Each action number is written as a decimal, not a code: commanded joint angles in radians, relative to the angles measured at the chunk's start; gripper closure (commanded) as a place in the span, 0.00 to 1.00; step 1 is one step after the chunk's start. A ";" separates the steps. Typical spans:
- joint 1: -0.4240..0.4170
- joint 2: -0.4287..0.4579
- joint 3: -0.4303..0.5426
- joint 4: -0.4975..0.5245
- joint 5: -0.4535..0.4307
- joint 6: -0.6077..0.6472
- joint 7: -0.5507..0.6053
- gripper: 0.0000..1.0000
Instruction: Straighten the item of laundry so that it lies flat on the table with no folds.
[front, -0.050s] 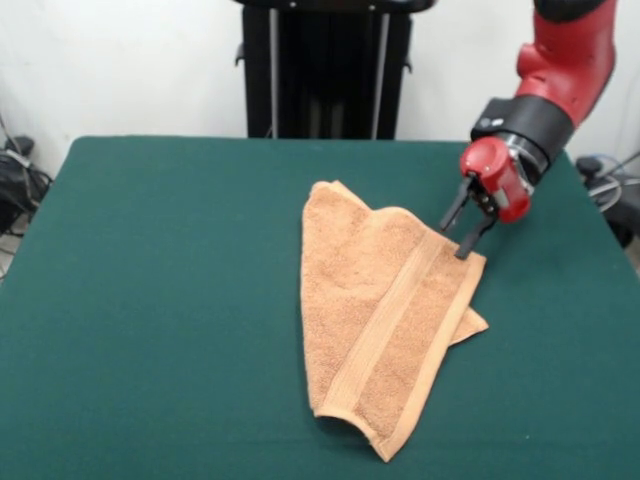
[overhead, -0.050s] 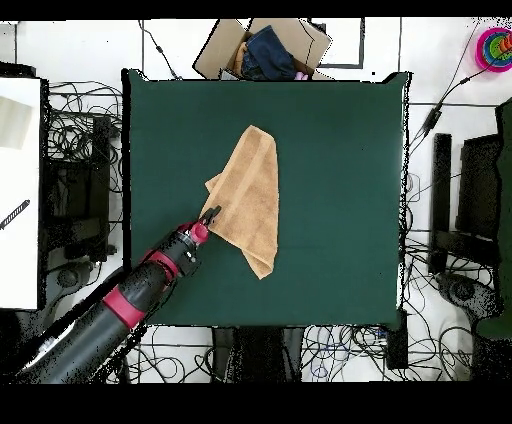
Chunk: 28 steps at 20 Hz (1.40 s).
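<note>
Towel: the orange-tan terry towel (front, -0.050s: 385, 320) lies folded over itself near the middle of the green table (front, -0.050s: 160, 300), a long narrow wedge rather than a flat square.
Towel layers: a top layer with a woven band running along its length covers a lower layer; one corner of the lower layer pokes out from under the band-side edge.
Towel ends: in the front view the pointed end nearest the camera curls slightly up off the table; the far end is rounded and lies flat.
My gripper: my gripper (front, -0.050s: 464, 232) sits at the towel's far corner on the band side, fingertips right at the hem.
My fingers: the two dark fingers (front, -0.050s: 453, 214) stand wide apart, angled down toward the cloth; they look parted around the towel's edge, and they hold no fabric.
My arm: my red and black arm (overhead, -0.050s: 120, 305) reaches in slantwise over the table edge, seen from overhead, toward the towel's side corner.
Off the table: a cardboard box (overhead, -0.050s: 265, 45) with dark cloth in it stands just beyond the table's edge farthest from my base.
</note>
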 joint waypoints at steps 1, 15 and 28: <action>-0.039 0.008 0.210 -0.176 -0.008 0.150 0.083 0.00; -0.091 -0.081 0.320 -0.100 -0.099 0.019 0.094 0.00; -0.086 -0.091 0.353 -0.121 -0.100 0.018 0.142 0.00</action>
